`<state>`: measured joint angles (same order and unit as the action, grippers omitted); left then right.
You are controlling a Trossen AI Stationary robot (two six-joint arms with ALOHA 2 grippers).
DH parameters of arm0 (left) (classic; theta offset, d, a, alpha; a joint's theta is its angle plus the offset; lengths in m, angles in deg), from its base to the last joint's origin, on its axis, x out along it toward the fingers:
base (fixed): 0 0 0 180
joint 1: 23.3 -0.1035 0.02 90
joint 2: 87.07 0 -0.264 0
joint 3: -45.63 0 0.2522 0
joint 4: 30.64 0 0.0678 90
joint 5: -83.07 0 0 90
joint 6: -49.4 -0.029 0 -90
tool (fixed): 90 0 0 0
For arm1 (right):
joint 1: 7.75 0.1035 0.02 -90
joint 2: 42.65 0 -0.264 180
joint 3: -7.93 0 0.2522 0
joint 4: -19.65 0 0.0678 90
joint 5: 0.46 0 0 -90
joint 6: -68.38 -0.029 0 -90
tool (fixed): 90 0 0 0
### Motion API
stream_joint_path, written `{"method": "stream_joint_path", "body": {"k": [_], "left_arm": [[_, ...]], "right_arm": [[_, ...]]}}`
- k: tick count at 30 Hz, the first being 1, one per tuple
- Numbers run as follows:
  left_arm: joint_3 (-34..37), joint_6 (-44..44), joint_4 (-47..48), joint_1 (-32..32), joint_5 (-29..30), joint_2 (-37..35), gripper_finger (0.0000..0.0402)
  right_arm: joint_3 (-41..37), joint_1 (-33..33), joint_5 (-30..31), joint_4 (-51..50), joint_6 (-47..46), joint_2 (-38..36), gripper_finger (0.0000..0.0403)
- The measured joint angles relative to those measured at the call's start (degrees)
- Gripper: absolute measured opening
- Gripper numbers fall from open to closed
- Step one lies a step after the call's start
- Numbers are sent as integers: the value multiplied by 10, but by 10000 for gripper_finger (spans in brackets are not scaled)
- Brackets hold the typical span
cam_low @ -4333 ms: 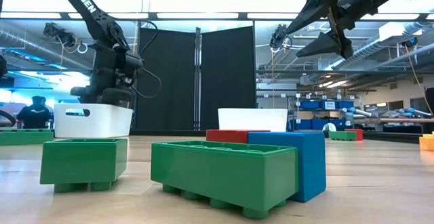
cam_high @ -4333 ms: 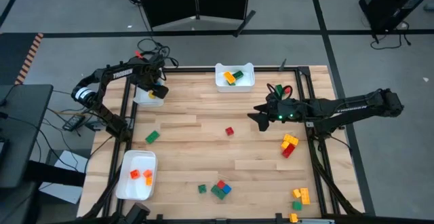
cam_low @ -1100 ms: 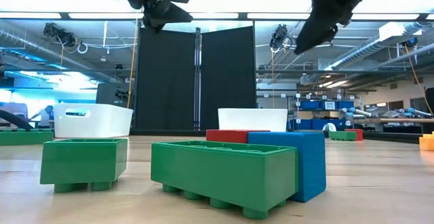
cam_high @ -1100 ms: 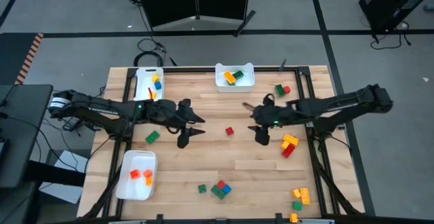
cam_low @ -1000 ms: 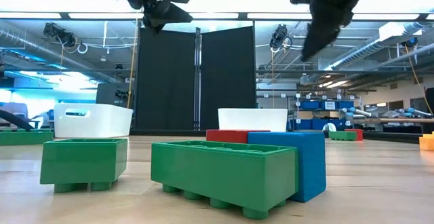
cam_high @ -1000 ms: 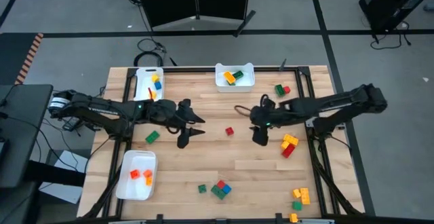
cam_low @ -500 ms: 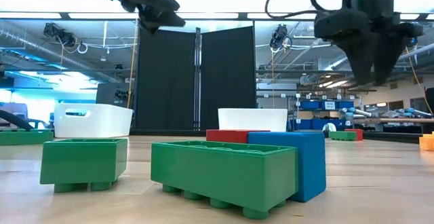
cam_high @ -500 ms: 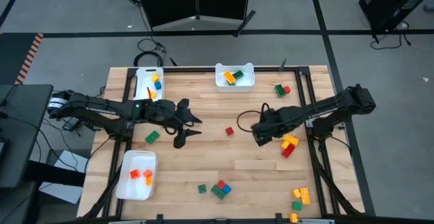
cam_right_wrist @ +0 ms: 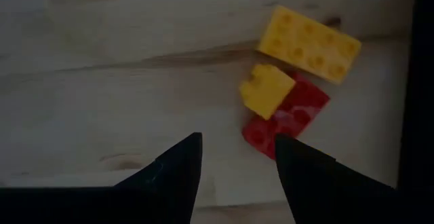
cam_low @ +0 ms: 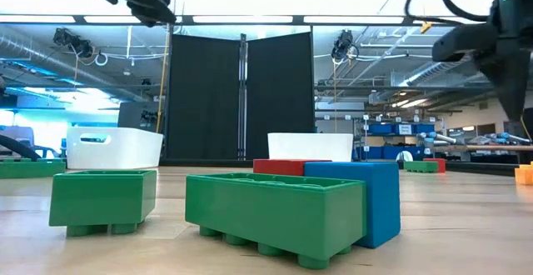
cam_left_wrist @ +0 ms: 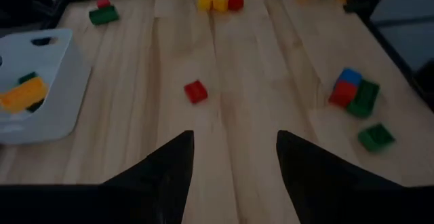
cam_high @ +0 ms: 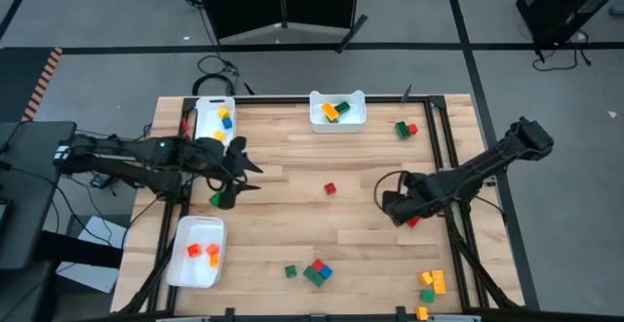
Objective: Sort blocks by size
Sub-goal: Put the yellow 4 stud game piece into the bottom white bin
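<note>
My left gripper [cam_high: 244, 178] is open and empty above the left half of the table, beside a small green brick [cam_high: 215, 199]. Its wrist view shows its fingers apart [cam_left_wrist: 234, 163], with a small red brick [cam_left_wrist: 196, 91] lying farther off on the wood. My right gripper [cam_high: 397, 208] is open and empty, pointing down near the table's right edge. Its wrist view [cam_right_wrist: 234, 163] shows a cluster just beyond the fingertips: a long yellow brick [cam_right_wrist: 308, 44], a small yellow brick [cam_right_wrist: 266, 88] and a red brick [cam_right_wrist: 288, 119], all lying on the table.
White trays with bricks stand at the far middle [cam_high: 337, 110], far left [cam_high: 213, 122] and near left [cam_high: 195, 252]. A green, blue and red cluster [cam_high: 314, 271] lies near the front edge. Yellow bricks [cam_high: 432, 281] lie at the near right, and a green and red pair [cam_high: 403, 129] at the far right.
My left gripper has risen and moved toward the table's near side, staying open, and now stands beside the green brick. My right gripper has gone toward the table's near right and tipped down over the yellow and red cluster. No brick has moved.
</note>
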<state>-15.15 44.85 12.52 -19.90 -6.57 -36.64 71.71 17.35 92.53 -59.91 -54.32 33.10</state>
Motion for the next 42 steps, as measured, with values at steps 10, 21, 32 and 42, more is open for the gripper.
{"method": "stream_joint_path", "body": {"k": [10, 21, 32, 42], "left_arm": [[0, -13, 48, 0, 0, -31, 218], [0, -12, 53, 0, 0, -31, 218], [0, -12, 47, 0, 0, -31, 218], [0, -12, 41, 0, 0, -31, 218]], "right_arm": [[-41, -10, -52, 7, -87, -31, 193], [-78, -36, -43, 52, -78, 0, 193], [-126, -47, -18, 135, -76, 0, 189], [-132, -67, -16, 115, -50, 0, 142]]}}
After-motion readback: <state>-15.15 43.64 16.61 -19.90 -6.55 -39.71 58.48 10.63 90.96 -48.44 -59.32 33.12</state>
